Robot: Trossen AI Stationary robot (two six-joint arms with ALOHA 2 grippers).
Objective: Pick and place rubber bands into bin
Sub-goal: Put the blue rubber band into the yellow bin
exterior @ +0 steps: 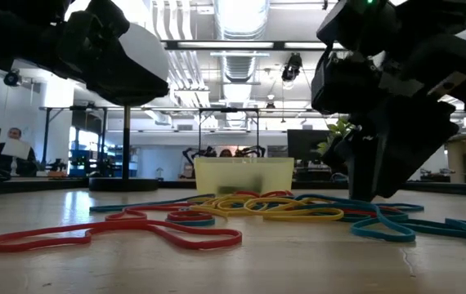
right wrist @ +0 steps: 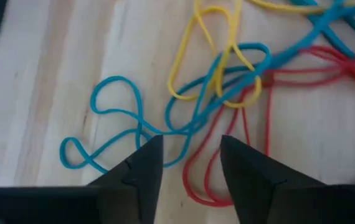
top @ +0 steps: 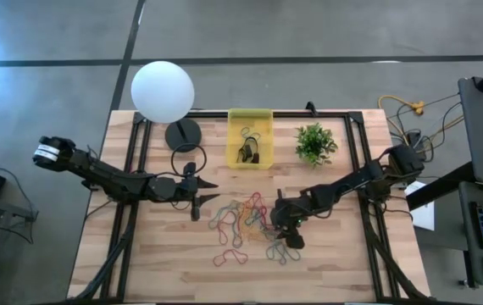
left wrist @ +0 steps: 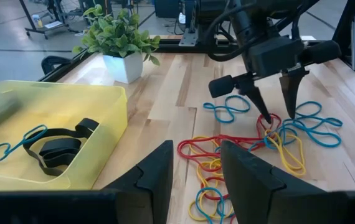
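Note:
A loose pile of rubber bands in red, yellow and blue lies on the wooden table's middle. The translucent yellow bin stands behind it at the far side, with black bands and a blue band inside. My right gripper slants down over the pile's right end, open, with a blue band on the table between its fingertips. My left gripper hovers open and nearly level, left of the pile and above the table, holding nothing. My right gripper comes at the pile from the table's right, slanting down. Its open fingertips stand at the tangled red, yellow and blue bands. Whether they touch a band cannot be told; the bands lie flat on the table.
A white globe lamp on a black base stands at the far left. A small green plant in a white pot is right of the bin. Black frame rails run along both table sides. Bare wood lies near the front edge.

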